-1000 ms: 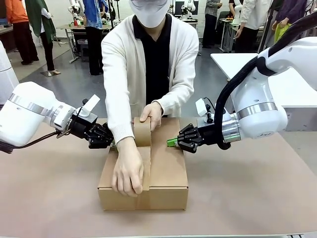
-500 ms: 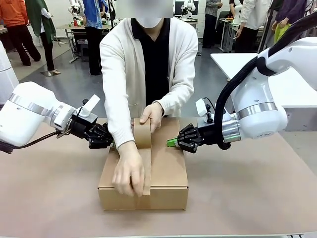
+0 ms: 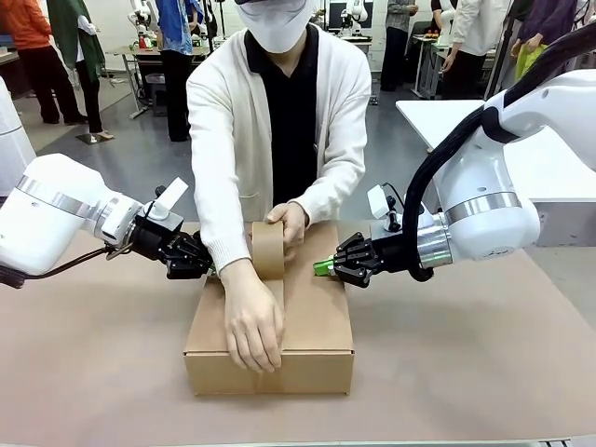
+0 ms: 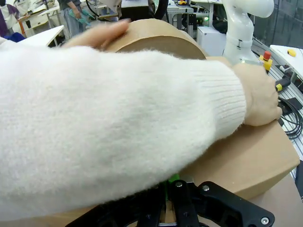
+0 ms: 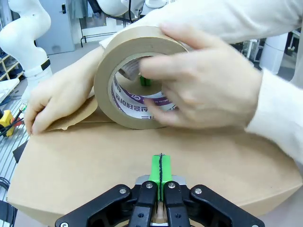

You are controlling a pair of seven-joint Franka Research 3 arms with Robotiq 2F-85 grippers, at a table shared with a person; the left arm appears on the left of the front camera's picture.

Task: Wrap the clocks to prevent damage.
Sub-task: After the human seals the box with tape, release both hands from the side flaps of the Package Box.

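Currently the robot's left hand [image 3: 203,267] and robot's right hand [image 3: 323,267], fingers together and empty, flank a closed brown cardboard box [image 3: 317,317] on the tabletop [image 3: 466,354]. A person's hands [image 3: 253,321] press a brown tape roll [image 3: 267,247] on it. Where the clocks lie cannot be told.

**A:** Where are the clocks lying in this figure?

**B:** The clocks are being hidden from the cameras, so their look and pose cannot be told.

**A:** What is occupying the middle, then?

**B:** A closed brown cardboard box [image 3: 312,307] is lying flat at the centre of the surface [image 3: 484,372], with one short face turning toward the front camera.

**A:** And on its lid?

**B:** A brown tape roll [image 3: 267,248] is standing on edge on the far part of the lid, and one of the person's hands [image 3: 291,220] is gripping it. A tape strip [image 5: 71,120] is running from the roll toward the near edge, where the other hand [image 3: 253,321] is pressing it down.
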